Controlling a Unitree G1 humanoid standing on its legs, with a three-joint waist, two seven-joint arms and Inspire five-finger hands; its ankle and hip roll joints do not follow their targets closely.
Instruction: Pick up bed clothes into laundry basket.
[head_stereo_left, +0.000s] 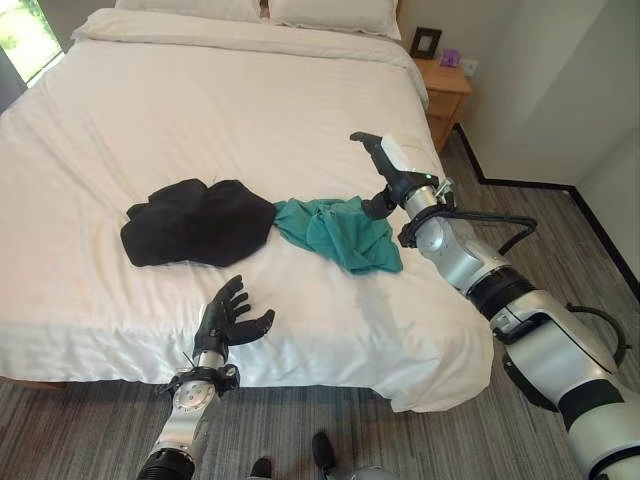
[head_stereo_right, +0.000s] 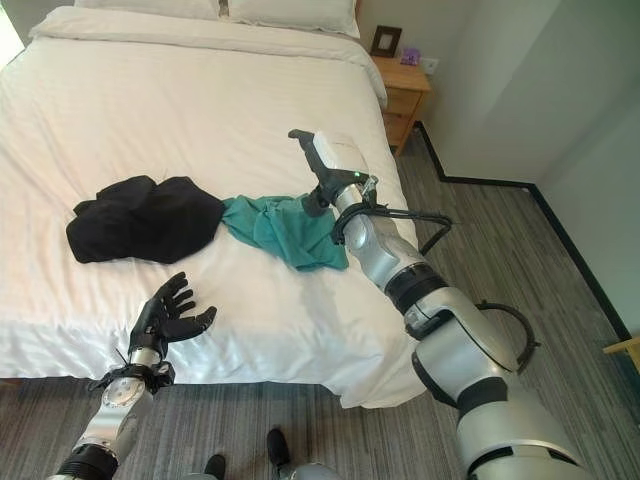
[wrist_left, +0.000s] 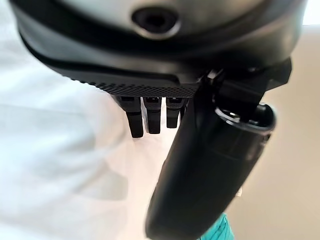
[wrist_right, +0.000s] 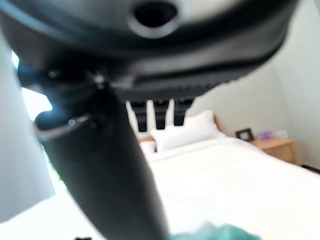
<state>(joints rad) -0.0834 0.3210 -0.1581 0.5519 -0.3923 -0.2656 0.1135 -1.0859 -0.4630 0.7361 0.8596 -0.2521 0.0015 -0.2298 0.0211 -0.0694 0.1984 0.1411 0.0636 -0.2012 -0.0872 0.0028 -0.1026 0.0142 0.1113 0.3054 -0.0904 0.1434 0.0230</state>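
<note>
My left hand (head_stereo_left: 228, 322) hovers spread over the white-sheeted bed's (head_stereo_left: 150, 110) near edge. Beyond lie a crumpled black garment (head_stereo_left: 195, 222) and a crumpled teal cloth (head_stereo_left: 338, 232), touching. My right hand (head_stereo_left: 392, 170), fingers straight, hangs above the teal cloth.

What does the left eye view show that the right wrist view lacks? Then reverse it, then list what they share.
The left eye view adds the black garment, the open left hand at the bed's near edge, and the grey floor. The right wrist view adds the wall above the pillows. Shared: teal garment, white bed, pillows, nightstand, picture frame, open right hand.
</note>
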